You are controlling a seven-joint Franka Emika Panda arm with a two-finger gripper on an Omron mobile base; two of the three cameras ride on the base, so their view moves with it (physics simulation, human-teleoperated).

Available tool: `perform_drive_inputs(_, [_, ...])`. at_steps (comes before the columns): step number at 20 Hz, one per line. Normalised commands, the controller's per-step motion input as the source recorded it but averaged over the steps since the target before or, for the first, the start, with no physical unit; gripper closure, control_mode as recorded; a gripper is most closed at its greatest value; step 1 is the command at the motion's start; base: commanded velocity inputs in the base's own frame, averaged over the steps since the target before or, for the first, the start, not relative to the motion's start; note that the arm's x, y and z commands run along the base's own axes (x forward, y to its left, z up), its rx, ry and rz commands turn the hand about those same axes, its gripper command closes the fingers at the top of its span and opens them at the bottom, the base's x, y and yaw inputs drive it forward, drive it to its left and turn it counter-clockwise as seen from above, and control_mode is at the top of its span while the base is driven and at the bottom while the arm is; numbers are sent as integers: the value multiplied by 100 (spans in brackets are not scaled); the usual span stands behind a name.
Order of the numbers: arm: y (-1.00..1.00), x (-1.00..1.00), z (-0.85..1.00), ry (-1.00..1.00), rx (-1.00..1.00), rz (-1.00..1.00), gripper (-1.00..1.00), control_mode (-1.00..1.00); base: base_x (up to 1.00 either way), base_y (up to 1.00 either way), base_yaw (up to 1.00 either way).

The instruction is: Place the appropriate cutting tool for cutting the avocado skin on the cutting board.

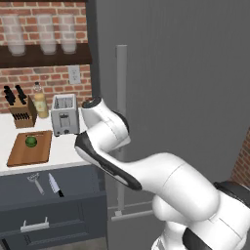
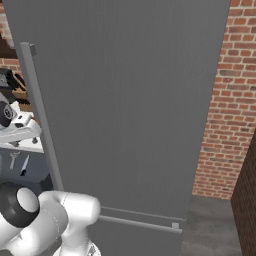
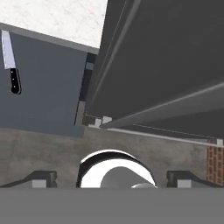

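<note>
The light is soft and even in all three views, with no clear lamp to be seen. The big grey fridge door looks flat and dull, with no glare. The white arm shines a little on its round tops and goes grey below. The counter at left is bright. Everything looks slightly soft and blocky. Straight lines stay straight at the edges.

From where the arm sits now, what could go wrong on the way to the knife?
1. The silver Y-shaped peeler lies right beside the small black-handled knife in the open drawer; a sloppy descent could grab the wrong tool.
2. The tall grey fridge stands close beside the arm; a wide swing could clip its long handle.
3. The small dark green avocado sits on the brown wooden cutting board; setting the knife down carelessly may knock it rolling.
</note>
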Motion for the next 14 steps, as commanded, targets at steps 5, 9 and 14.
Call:
perform_drive_inputs(5, [49, -4, -13, 4, 0, 4, -100, -100, 0, 0, 0])
perform_drive_inputs(9, [42, 0, -10, 5, 0, 4, -100, -100, 0, 0, 0])
perform_drive_inputs(14, [38, 0, -18, 2, 0, 2, -100, -100, 0, 0, 0])
